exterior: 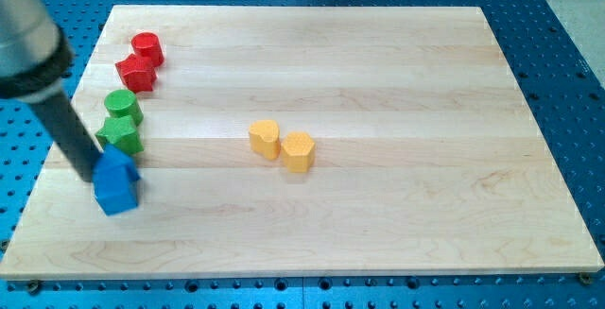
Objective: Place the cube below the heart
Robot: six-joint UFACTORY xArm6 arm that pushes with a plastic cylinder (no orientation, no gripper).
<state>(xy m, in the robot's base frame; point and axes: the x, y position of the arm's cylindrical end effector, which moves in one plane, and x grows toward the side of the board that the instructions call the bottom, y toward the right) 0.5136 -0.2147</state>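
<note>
- Our tip (pixel 92 175), a bare rod with no claw and nothing held, touches the blue cube's (pixel 117 186) left side, near the table's (pixel 378 233) left edge.
- The yellow heart (pixel 265 139) lies well to the right, slightly higher.

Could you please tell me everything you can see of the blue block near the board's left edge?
The blue block is a solid, matte, cube-like piece, standing upright on the wooden board near its left edge, towards the view's bottom. My tip meets its upper left side. It stands just below the green blocks; whether they touch it is unclear.
</note>
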